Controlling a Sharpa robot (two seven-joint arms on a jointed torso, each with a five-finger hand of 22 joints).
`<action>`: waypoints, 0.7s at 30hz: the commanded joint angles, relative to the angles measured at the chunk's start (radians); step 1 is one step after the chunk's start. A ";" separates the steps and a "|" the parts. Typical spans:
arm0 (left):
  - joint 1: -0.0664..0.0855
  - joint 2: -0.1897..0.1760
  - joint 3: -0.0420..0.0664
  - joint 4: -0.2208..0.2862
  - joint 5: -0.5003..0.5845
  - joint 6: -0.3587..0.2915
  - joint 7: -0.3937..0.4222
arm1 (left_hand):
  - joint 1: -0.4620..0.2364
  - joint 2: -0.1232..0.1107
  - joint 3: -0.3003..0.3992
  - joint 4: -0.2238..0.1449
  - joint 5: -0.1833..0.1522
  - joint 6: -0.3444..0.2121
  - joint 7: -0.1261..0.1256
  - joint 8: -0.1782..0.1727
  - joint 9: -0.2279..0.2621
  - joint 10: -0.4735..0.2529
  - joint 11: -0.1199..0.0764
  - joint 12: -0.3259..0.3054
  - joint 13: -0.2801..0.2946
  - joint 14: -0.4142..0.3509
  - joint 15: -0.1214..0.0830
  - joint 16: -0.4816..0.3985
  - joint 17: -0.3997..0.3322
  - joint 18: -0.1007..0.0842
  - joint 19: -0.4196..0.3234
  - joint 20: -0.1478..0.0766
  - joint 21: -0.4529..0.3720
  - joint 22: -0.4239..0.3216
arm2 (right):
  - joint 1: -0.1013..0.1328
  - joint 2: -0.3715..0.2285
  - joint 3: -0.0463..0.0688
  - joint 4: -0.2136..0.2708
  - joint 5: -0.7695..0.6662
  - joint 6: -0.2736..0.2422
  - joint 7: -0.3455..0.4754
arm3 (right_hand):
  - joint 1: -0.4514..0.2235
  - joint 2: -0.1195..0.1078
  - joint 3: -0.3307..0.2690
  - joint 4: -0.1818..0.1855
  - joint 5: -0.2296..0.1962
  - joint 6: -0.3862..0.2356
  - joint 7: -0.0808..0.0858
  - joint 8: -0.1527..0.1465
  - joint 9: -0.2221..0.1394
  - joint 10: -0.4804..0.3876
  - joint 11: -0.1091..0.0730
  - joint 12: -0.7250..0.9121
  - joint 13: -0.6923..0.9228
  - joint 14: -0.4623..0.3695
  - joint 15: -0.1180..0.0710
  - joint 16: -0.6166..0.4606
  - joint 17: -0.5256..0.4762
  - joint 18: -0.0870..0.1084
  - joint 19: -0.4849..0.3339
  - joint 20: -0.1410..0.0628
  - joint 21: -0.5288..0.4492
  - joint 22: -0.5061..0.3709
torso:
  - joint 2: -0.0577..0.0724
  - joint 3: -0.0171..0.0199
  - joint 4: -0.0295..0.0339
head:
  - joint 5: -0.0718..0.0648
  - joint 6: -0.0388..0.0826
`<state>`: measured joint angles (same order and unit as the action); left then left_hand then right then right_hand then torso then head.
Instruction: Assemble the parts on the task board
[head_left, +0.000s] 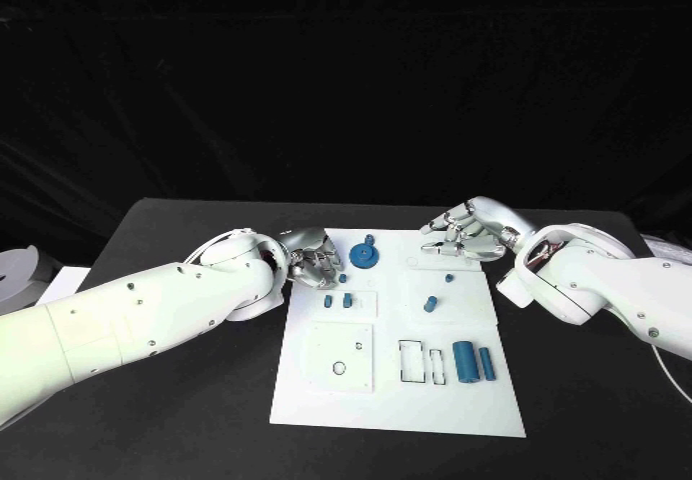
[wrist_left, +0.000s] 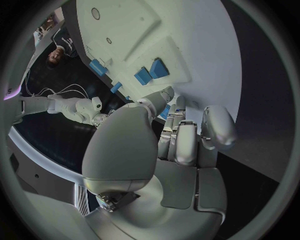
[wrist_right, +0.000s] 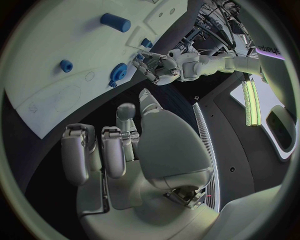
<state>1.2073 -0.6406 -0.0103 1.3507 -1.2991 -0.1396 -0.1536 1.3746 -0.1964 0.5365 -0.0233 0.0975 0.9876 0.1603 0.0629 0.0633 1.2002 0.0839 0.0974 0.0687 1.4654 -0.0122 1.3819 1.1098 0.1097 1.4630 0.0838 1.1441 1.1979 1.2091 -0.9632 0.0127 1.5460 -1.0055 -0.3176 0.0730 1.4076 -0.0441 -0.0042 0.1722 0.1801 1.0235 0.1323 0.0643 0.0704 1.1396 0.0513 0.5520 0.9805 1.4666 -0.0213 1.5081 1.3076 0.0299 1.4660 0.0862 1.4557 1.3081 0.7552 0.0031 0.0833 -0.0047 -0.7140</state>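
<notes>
The two long blue cylinders (head_left: 473, 362) lie nearest the camera, side by side at the near right of the white task board (head_left: 332, 400), their long axes running away from the robot, just beside two narrow slots (head_left: 420, 362). Farther up the board stand small blue pegs (head_left: 339, 299) left of centre, another small part (head_left: 430, 302) right of centre, and the blue gear (head_left: 365, 257) at the far edge. That gear lies between the two hands and closest to the left hand (head_left: 312, 258), which hovers at the board's far left corner, fingers curled in and apparently holding nothing. The right hand (head_left: 464, 232) hangs over the far right edge, fingers loosely bent, also empty as far as can be seen. Judging from this, the left hand has the shorter reach to the gear, sideways toward the board's middle. The black surface (head_left: 188, 400) carries the board.
</notes>
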 joint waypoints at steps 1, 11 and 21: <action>-0.001 -0.024 0.000 0.012 0.145 -0.082 0.081 | 0.001 0.003 0.009 -0.003 0.008 0.014 -0.008 0.006 0.004 -0.017 0.001 -0.012 0.000 0.020 0.007 -0.006 -0.014 -0.011 -0.001 0.007 -0.017 -0.011 | -0.001 -0.006 0.000 -0.004 -0.087 0.024 -0.026 | 0.048 -0.003 0.031 -0.002 0.003 0.020 0.004 0.005 0.001 -0.001 0.004 -0.195 -0.198 0.081 -0.002 -0.012 0.173 0.015 0.005 -0.004 -0.008 0.071 | -0.001 0.0004 0.0000 | -0.004 0.002; 0.001 -0.135 0.002 0.063 0.858 -0.158 0.384 | -0.011 0.033 0.053 0.008 0.064 0.067 0.018 0.019 0.006 -0.036 0.020 -0.005 0.002 -0.062 0.023 -0.114 -0.225 0.027 -0.087 0.021 -0.222 -0.170 | -0.001 -0.040 0.000 0.004 -0.338 0.033 -0.090 | 0.116 -0.036 0.144 -0.014 -0.007 0.070 0.001 0.005 0.001 0.051 0.009 -0.432 -0.530 0.081 0.004 -0.021 0.164 0.017 0.009 -0.001 -0.012 0.068 | 0.000 -0.0028 0.0030 | -0.014 0.011; -0.001 -0.221 -0.007 0.159 1.437 -0.067 0.533 | -0.063 0.061 -0.002 0.033 0.057 0.065 0.014 0.016 0.005 -0.017 0.011 0.057 0.017 -0.145 0.021 -0.200 -0.394 0.061 -0.174 0.025 -0.413 -0.316 | -0.011 -0.059 0.000 0.038 -0.636 0.081 -0.175 | 0.108 -0.077 0.235 -0.006 -0.070 0.097 -0.006 0.001 0.000 0.064 0.010 -0.491 -0.680 0.079 0.006 -0.033 0.150 0.019 0.004 0.000 -0.022 0.056 | -0.001 -0.0043 -0.0034 | -0.049 0.014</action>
<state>1.2068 -0.8589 -0.0173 1.5016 -0.1412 -0.2504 0.2776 1.3203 -0.1372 0.5366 0.0090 0.1577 1.0543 0.1767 0.0802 0.0685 1.1765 0.0946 0.1516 0.0856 1.3277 0.0074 1.1849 0.7176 0.1560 1.2948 0.1086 0.7341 0.8843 1.2000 -1.0219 0.0133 1.5793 -1.4729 -0.2825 -0.0444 1.5138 -0.1136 0.2259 0.1654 0.1134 1.1148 0.1272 0.0643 0.0701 1.2063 0.0609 0.0646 0.3075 1.4665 -0.0214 1.4792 1.3075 0.0299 1.4660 0.0862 1.4361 1.3078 0.7542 0.0005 0.0824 -0.0437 -0.7005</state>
